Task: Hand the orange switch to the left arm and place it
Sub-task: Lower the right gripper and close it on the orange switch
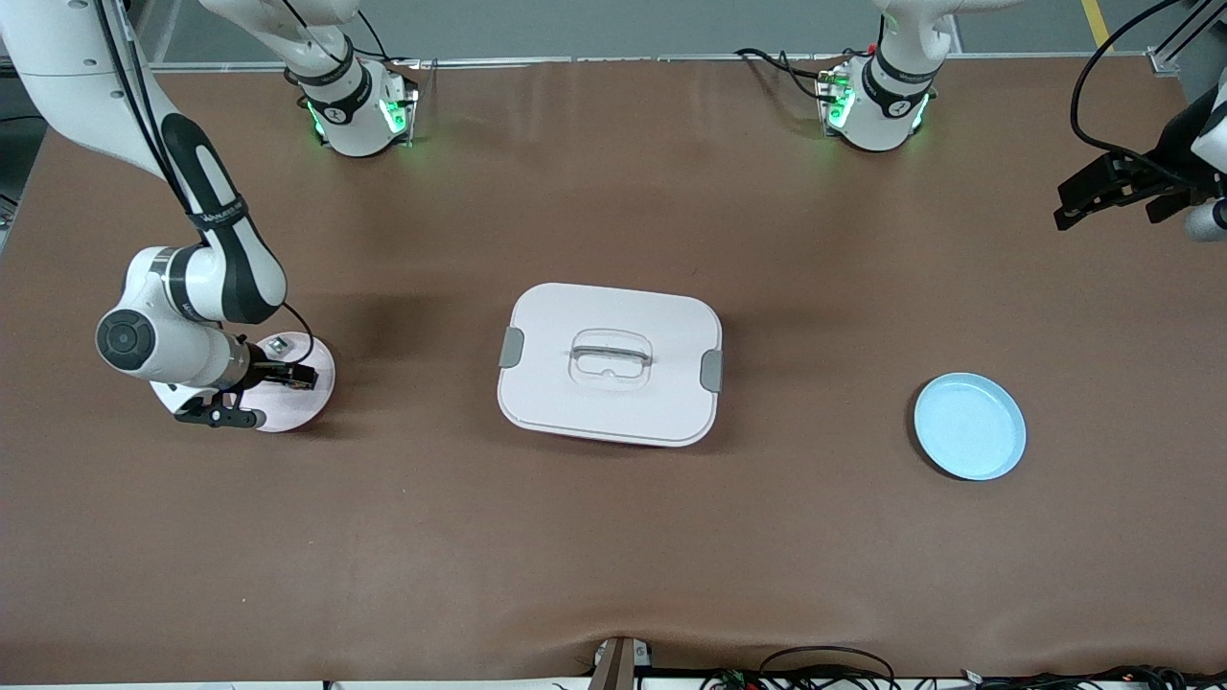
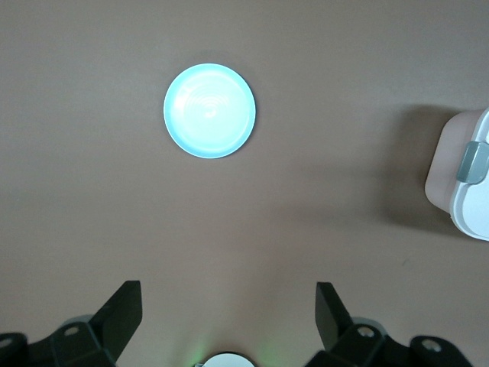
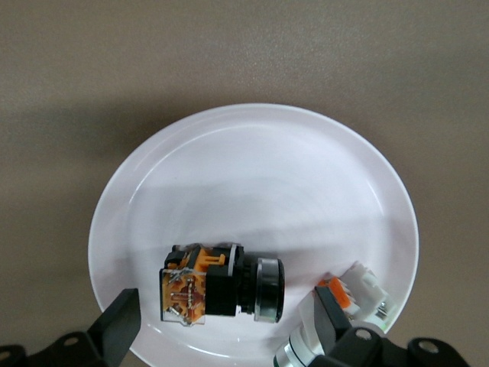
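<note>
Orange switch on plate

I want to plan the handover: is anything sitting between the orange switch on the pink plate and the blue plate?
Yes. The box sits mid-table, directly between the pink plate holding the orange switch and the blue plate. The open right gripper is over the switch; the open left gripper waits at its end.

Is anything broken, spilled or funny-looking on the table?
Nothing stands out. The box sits shut and flat mid-table. The orange switch lies on its side on the white plate, under the open right gripper. The blue plate is bare. The open left gripper waits high up.
</note>
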Action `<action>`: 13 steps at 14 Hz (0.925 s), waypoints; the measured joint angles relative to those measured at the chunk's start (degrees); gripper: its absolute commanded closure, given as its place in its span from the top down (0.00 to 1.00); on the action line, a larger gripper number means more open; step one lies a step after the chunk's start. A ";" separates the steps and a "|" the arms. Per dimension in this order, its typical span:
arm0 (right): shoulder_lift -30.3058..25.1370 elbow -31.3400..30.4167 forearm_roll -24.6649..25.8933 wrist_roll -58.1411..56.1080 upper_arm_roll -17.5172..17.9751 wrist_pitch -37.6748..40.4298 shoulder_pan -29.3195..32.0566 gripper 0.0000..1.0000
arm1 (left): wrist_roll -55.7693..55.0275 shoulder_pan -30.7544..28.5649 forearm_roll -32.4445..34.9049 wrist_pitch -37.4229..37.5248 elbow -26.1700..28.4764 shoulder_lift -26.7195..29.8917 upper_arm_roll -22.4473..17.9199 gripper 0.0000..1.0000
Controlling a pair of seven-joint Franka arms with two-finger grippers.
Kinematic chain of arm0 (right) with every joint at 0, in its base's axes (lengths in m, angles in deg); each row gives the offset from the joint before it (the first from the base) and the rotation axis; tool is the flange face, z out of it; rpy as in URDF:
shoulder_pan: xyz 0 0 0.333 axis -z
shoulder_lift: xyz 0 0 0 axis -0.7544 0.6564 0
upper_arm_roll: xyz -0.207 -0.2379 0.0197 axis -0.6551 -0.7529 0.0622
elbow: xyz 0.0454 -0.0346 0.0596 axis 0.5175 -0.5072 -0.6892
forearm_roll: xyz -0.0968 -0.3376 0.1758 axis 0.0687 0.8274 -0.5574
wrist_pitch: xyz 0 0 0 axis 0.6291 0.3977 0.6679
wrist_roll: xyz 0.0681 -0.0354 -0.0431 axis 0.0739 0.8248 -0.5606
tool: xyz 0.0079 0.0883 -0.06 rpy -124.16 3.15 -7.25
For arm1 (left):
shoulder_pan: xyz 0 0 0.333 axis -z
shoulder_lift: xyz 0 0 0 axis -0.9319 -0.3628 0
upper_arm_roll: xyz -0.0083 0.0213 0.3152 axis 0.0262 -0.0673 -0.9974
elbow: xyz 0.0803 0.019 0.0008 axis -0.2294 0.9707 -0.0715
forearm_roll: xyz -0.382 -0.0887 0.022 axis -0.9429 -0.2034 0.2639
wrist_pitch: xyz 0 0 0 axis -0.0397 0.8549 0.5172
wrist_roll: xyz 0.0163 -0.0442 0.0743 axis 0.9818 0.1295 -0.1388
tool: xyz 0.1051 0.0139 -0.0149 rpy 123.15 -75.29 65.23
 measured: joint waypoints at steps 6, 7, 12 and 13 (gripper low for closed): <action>1.28 -0.07 0.00 0.01 -0.02 -0.08 0.02 1.00 | 0.00 -0.06 0.00 0.00 0.00 -0.10 0.00 1.00; 1.44 -0.07 0.00 0.02 -0.03 -0.12 0.03 1.00 | 0.00 -0.09 0.00 0.05 0.00 -0.10 0.00 1.00; 2.30 -0.07 0.00 0.02 -0.03 -0.29 0.03 1.00 | 0.00 -0.28 0.00 0.19 0.13 -0.10 -0.04 1.00; 2.50 -0.07 0.00 0.02 -0.03 -0.38 0.03 1.00 | 0.00 -0.26 0.00 0.22 0.22 -0.10 -0.04 1.00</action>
